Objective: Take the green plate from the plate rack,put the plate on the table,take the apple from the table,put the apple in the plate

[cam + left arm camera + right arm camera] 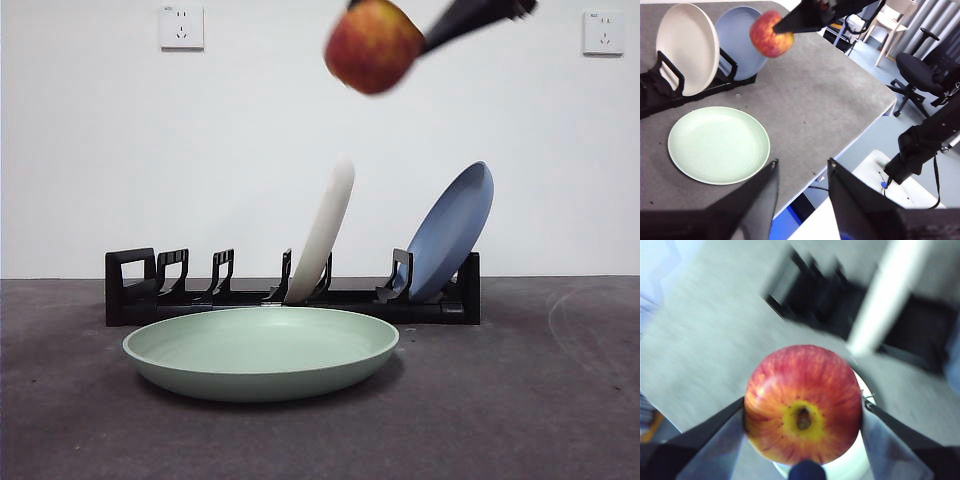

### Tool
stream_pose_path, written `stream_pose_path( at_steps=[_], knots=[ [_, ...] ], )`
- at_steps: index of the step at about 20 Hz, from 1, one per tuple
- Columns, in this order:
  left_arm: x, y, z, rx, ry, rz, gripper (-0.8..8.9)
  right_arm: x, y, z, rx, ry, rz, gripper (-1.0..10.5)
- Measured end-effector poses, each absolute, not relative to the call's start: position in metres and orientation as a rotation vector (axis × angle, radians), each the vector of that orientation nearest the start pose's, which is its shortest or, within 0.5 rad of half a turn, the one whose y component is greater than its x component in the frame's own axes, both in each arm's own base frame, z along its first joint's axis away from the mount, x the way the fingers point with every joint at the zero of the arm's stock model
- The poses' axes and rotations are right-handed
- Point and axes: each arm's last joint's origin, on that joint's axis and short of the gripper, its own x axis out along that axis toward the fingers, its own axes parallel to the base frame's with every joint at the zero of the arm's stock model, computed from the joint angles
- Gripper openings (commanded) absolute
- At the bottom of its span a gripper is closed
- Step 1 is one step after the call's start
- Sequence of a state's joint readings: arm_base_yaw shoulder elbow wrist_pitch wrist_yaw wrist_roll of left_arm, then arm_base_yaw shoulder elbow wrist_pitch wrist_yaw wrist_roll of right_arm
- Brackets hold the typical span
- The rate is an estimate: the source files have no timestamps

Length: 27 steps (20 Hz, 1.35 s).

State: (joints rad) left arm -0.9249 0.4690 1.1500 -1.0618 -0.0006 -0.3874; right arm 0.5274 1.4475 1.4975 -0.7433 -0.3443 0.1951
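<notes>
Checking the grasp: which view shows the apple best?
Right wrist view: the apple fills the frame, sharp, between the right pincer's jaws. Front view shows it blurred at the top edge; left wrist view shows it small, partly hidden.

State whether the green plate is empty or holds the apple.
Empty. The green plate lies bare on the table; the right gripper holds the apple above it.

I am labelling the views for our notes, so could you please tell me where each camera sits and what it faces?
Front: low, at table height, facing the plate rack and green plate; a dark arm holds the apple aloft.
Left wrist: high over the table's edge; open left claw below.
Right wrist: looks down past the right claw clamping the apple.
All three share the apple.
</notes>
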Motion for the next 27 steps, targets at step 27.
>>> stream_pose_path(
  at_steps=[27],
  knots=[
    [0.017, -0.021, 0.388, -0.174, 0.508, -0.781, 1.62, 0.292, 0.278, 0.207, -0.222, 1.200, 0.649, -0.2]
  ],
)
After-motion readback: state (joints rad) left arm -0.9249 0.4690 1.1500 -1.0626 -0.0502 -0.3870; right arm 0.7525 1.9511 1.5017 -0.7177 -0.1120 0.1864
